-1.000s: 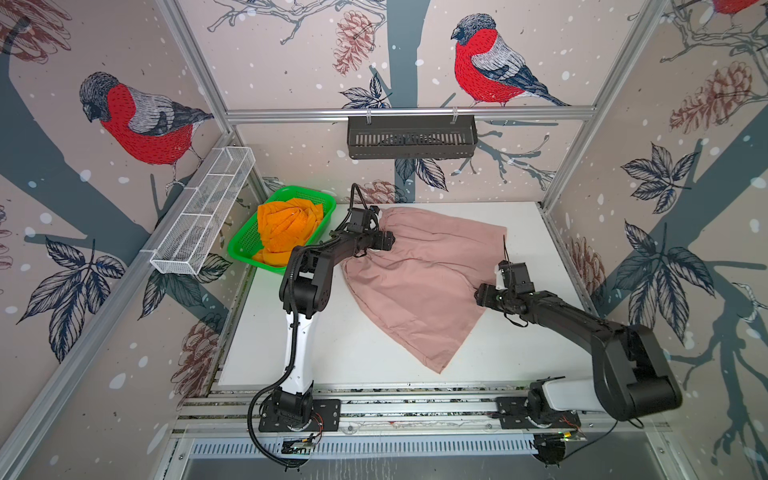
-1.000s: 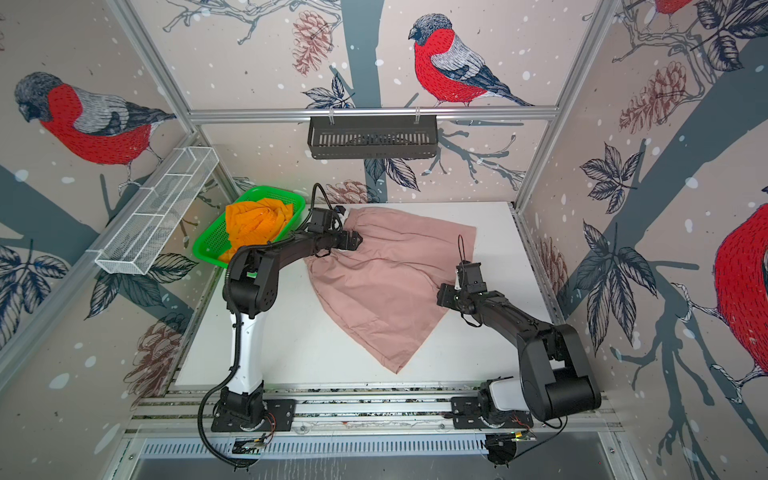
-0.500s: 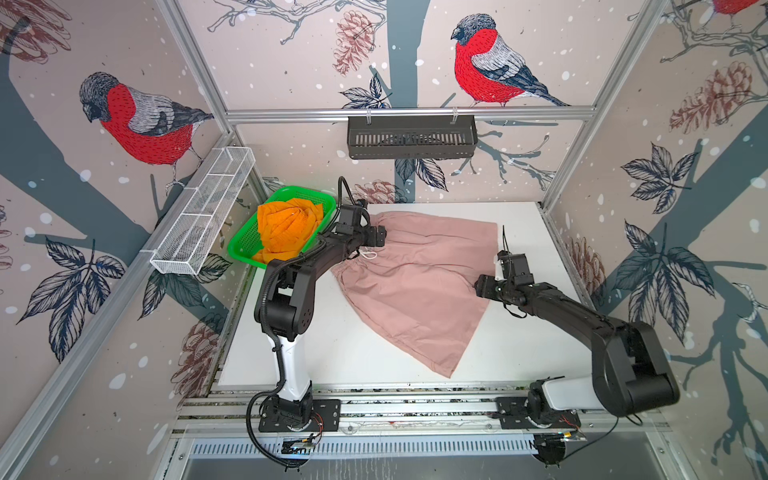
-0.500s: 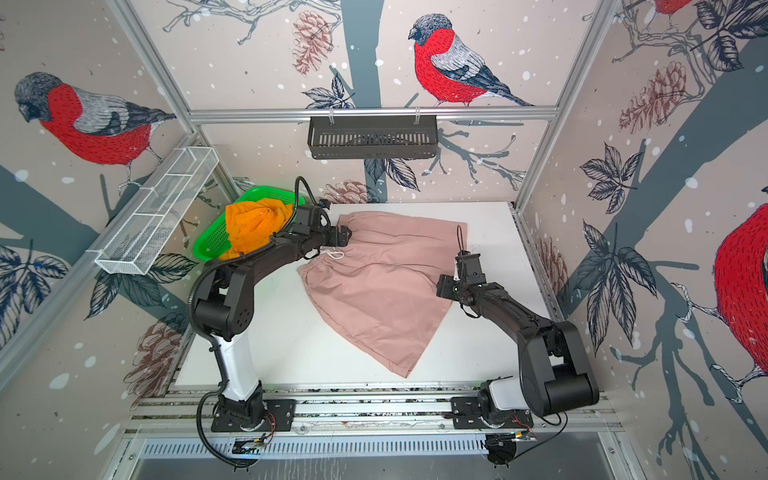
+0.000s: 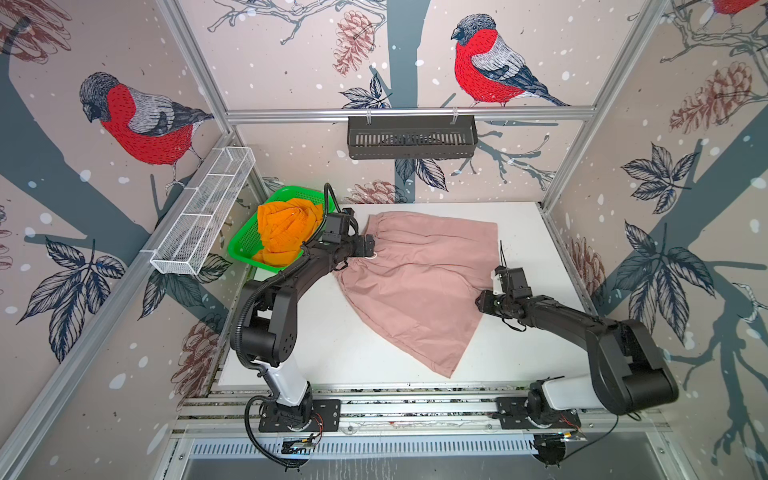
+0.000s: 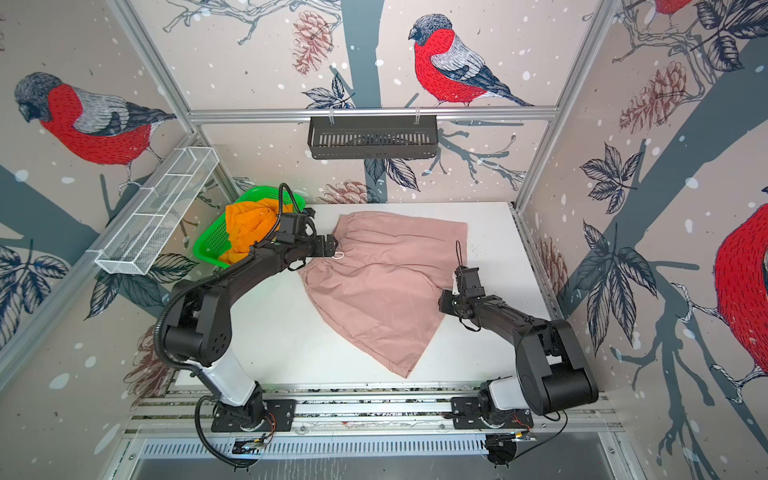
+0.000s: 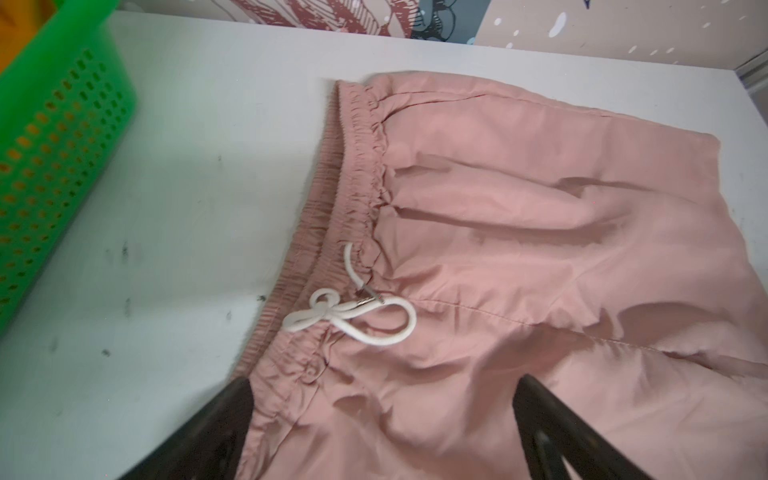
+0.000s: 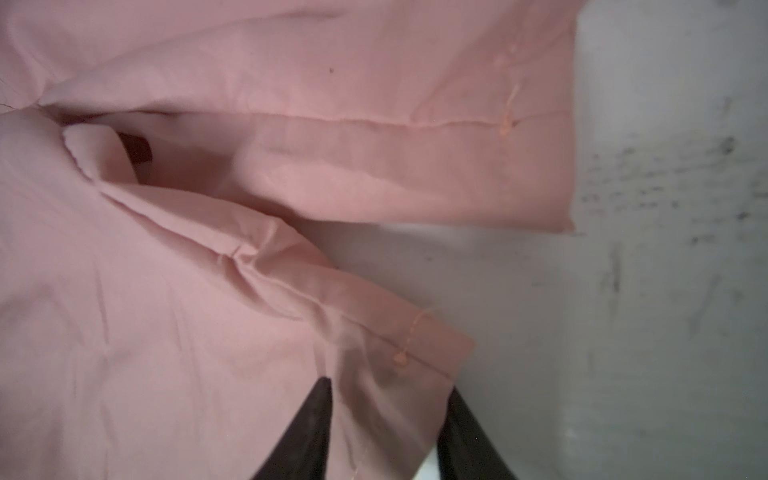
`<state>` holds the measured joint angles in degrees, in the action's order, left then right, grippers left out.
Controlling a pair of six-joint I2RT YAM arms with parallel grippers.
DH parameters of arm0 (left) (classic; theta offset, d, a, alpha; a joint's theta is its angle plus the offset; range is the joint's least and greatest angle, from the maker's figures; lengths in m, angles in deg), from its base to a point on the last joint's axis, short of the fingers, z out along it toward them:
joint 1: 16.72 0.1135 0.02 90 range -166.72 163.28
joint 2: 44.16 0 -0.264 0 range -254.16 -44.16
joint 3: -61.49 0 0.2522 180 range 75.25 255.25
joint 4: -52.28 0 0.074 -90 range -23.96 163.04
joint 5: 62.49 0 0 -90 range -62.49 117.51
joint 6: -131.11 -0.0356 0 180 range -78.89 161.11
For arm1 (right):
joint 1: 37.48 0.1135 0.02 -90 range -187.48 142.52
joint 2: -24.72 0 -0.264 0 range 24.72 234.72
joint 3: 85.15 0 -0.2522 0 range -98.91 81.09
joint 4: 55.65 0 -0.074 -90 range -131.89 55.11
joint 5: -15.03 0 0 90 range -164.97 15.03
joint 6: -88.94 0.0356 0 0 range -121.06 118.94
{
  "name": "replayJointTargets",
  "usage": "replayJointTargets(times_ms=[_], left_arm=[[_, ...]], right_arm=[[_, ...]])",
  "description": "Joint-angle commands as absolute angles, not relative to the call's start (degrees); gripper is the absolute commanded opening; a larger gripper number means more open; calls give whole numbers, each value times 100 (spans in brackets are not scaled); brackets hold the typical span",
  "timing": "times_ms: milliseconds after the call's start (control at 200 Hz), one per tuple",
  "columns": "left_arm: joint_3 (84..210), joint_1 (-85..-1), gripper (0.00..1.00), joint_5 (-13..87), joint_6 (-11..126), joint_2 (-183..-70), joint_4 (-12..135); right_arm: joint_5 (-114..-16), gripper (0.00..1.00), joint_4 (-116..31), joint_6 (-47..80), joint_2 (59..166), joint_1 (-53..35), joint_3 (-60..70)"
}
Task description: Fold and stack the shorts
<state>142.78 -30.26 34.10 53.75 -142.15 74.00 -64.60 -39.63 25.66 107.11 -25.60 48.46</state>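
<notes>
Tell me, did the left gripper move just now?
Yes. The left gripper moved a little to the left in both top views, closer to the basket.

There were 2 shorts: 1 pink pair [image 5: 419, 282] and 1 orange pair [image 5: 286, 232]. The pink pair showed 1 white drawstring [image 7: 322, 311]. There was 1 green basket [image 5: 245, 245], 1 white wire rack [image 5: 203, 212] and 1 black rack [image 5: 411, 137]. There was 1 tabletop [image 5: 519, 353]. There were 2 arms, the left arm [image 5: 286, 286] and the right arm [image 5: 557, 316], with 2 claws: the left claw [image 5: 369, 248] and the right claw [image 5: 485, 300]. Each claw showed 2 fingers [image 7: 216, 432] in its wrist view.
</notes>
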Motion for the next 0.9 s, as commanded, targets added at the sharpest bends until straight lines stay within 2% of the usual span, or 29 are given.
replayJointTargets(times_ms=[0, 60, 255, 300, 340, 400, 445, 545, 635, 710, 895], left_arm=[[13994, -2893, 98, 3187, 5547, -14005, 7464], [13843, -2821, 98, 3207, 5583, -13902, 7496], [13455, -2780, 98, 3048, 5787, -13666, 7699], [13356, -2780, 98, 3055, 5832, -13610, 7698], [13275, -2764, 98, 3067, 5894, -13545, 7680], [13050, -2730, 98, 3124, 5982, -13427, 7636], [12900, -2674, 98, 3207, 6055, -13337, 7575], [12618, -2436, 98, 3562, 6296, -13144, 7409], [12195, -2210, 98, 4109, 6672, -12898, 6852], [11909, -2113, 98, 4439, 6936, -12707, 6453], [11707, -2071, 98, 4632, 7150, -12636, 6232]], right_arm=[[-6439, 16, -4098, 2346, 10974, -2713, 4628], [-6280, 9, -4107, 2292, 11093, -2874, 4540], [-6515, 9, -3687, 2097, 11475, -3308, 3717], [-6500, 12, -3725, 2047, 11610, -3379, 3525], [-6478, 20, -3690, 2004, 11768, -3436, 3308], [-6358, 36, -3478, 1933, 11957, -3520, 2974], [-5985, 44, -3450, 1973, 11925, -3632, 2906], [-5156, 50, -3304, 2216, 11364, -3897, 3105], [-5246, 58, -2590, 2254, 10632, -3885, 3194], [-5442, 58, -1956, 2412, 10060, -3763, 3259], [-5979, 59, -632, 3591, 8893, -2524, 3690]])
